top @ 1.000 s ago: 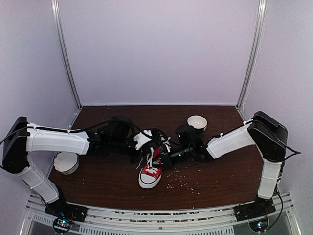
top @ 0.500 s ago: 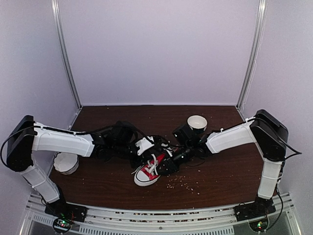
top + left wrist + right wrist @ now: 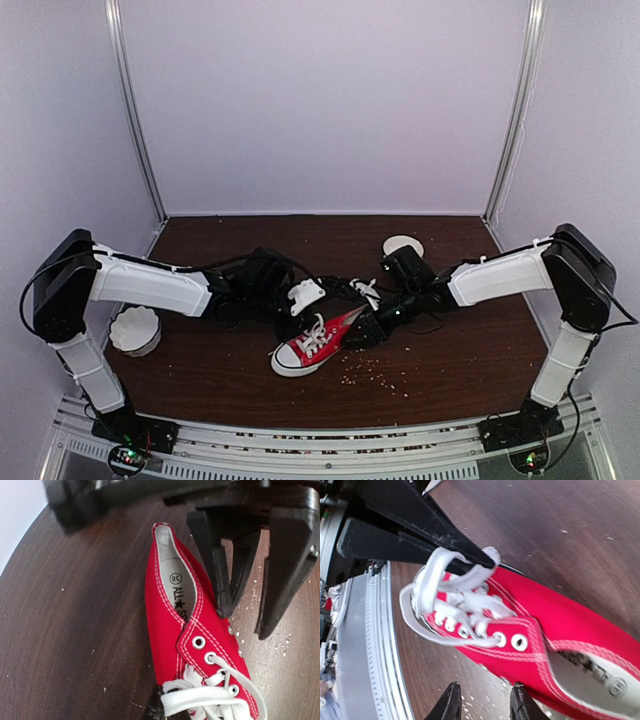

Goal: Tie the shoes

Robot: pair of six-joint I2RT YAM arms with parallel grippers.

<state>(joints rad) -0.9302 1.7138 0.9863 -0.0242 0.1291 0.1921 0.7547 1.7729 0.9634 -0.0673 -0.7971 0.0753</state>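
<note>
Sneaker (image 3: pixel 312 345) swung round since a second ago: toe then toward bottom of frame, now toward lower left, shoe upright on its sole at centre of tabletop (image 3: pixel 220 385). Right fingers (image 3: pixel 285 570) have opened partway, nothing between them; one touches red collar edge, other hangs over crumbs (image 3: pixel 285 642). Left fingers (image 3: pixel 435 537) pinched tight on loop of white laces (image 3: pixel 200 697) above eyelets.

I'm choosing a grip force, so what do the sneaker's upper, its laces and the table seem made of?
Sneaker upper: matte red canvas, going by woven look and white stitching. Laces: flat white woven fabric, probably cotton. Table: dark wood or wood-look laminate, faint sheen, visible grain.
</note>
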